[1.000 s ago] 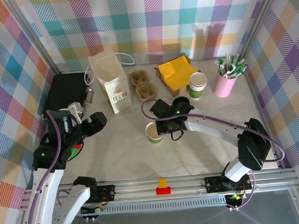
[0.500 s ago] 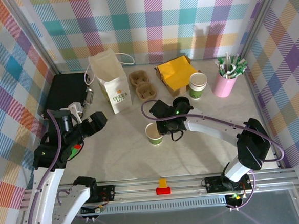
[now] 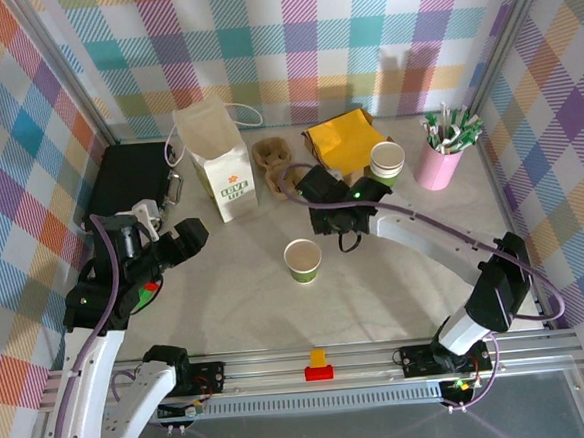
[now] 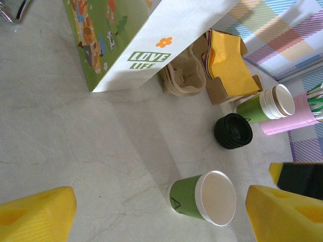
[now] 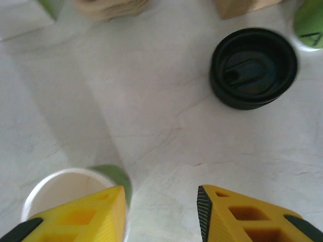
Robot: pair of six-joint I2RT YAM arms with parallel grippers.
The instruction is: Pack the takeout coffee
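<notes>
Green cream-rimmed paper cup (image 3: 303,260) uncapped, round black plastic lid (image 4: 233,130) loose

I see the cup upright and open-topped on the pale marbled table (image 3: 228,304). Lid lies flat, apart from it, near the stacked cups (image 4: 267,105). Right gripper (image 5: 160,196) hovers between them, jaws parted, empty. Left gripper (image 4: 161,217) is spread wide, empty, pointed toward the white paper bag (image 3: 218,159).

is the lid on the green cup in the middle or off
Off: the cup stands open-mouthed, its white inside showing, and the black lid lies apart on the table.
</notes>
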